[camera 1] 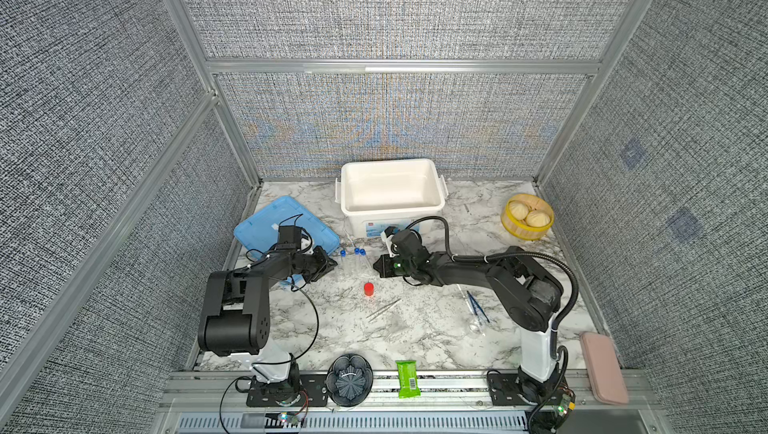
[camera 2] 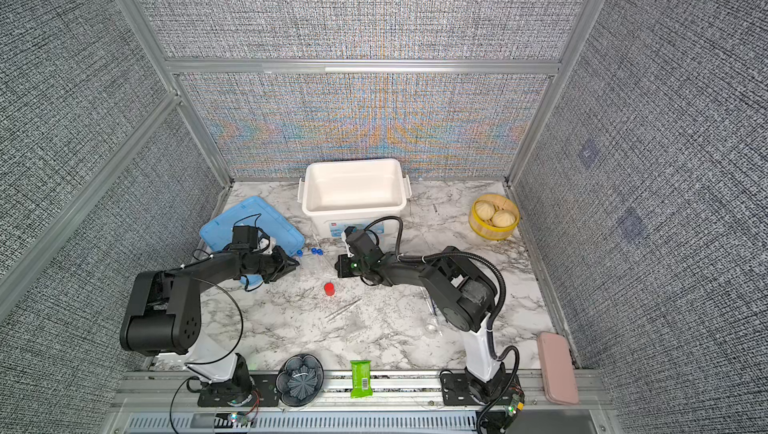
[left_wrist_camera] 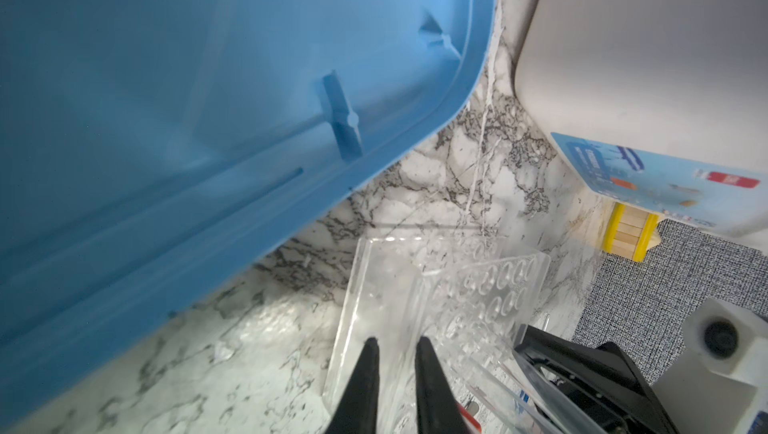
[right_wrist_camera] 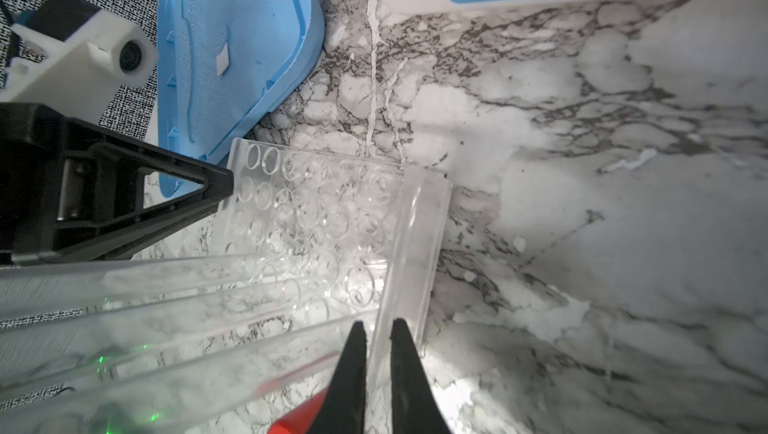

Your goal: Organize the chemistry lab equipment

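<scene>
**Both end effectors clamp the clear tube rack from opposite ends**

In both top views the left end effector [camera 1: 334, 263] and the right end effector [camera 1: 375, 266] face each other. The clear rack [camera 1: 353, 268] sits between their tips, and the three blue-capped tubes [camera 1: 357, 256] sit in it. The red-capped vial [camera 1: 368, 289] stands near both tips, on the side toward the arm bases, and the silver tweezers [camera 1: 384, 309] lie farther out that way. The dark blue tweezers [camera 1: 476, 305] lie well behind the right end effector.

In the left wrist view, the left end effector [left_wrist_camera: 397, 342] is closed on the rack's [left_wrist_camera: 386, 286] clear end wall. The blue lid [left_wrist_camera: 208, 99] lies just ahead of it.

In the right wrist view, the right end effector [right_wrist_camera: 378, 326] pinches the opposite end wall. The tubes [right_wrist_camera: 166, 286] run close beside its fingers, and the vial's red cap [right_wrist_camera: 299, 415] is just beside them on the table [right_wrist_camera: 582, 203]
</scene>
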`<state>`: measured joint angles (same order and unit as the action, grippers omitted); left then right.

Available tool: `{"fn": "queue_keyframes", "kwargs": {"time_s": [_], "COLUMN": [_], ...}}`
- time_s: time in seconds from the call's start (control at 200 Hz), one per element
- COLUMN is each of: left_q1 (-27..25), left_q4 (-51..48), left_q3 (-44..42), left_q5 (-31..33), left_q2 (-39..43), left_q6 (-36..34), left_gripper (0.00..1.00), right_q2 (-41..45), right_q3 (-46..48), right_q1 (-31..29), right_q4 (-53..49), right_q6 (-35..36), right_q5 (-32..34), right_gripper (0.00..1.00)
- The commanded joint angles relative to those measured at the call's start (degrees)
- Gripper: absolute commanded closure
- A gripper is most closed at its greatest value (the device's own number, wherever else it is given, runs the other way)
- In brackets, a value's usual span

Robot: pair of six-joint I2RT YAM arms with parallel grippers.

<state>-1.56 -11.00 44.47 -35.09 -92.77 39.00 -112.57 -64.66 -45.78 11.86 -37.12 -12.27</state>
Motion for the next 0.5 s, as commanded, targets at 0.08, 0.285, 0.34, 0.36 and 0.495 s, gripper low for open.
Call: {"fn": "queue_keyframes", "kwargs": {"time_s": [0.08, 0.285, 0.34, 0.36, 0.495], "left_q1": [-1.36, -2.18, -2.15, -2.16, -2.21], "left_q4": [0.19, 0.48, 0.29, 0.21, -0.3], "left_q3": [-0.43, -0.86, -1.19, -1.23, -1.82], "left_q5": [-0.59, -1.03, -1.08, -0.95, -1.11], "left_q2": [-0.14, -0.21, 0.17, 0.34, 0.77], "left_q6": [0.58, 0.67, 0.51, 0.37, -0.06], "left_gripper": [0.82, 0.82, 0.82, 0.82, 0.82], "right_q2": [2.07, 4.26, 4.88, 5.15, 6.32], "right_q3": [2.85, 5.69, 6.27, 6.49, 7.23], "right_q1": [-0.01, -0.19, -0.35, -0.36, -1.06], "right_q4": [0.8, 1.85, 1.85, 1.85, 2.34], "right_q6": [-0.95, -2.13, -2.3, -2.34, -3.12], "right_q5": [1.81, 1.64, 1.7, 1.72, 1.9], "right_gripper": [0.88, 0.88, 0.88, 0.88, 0.89]}}
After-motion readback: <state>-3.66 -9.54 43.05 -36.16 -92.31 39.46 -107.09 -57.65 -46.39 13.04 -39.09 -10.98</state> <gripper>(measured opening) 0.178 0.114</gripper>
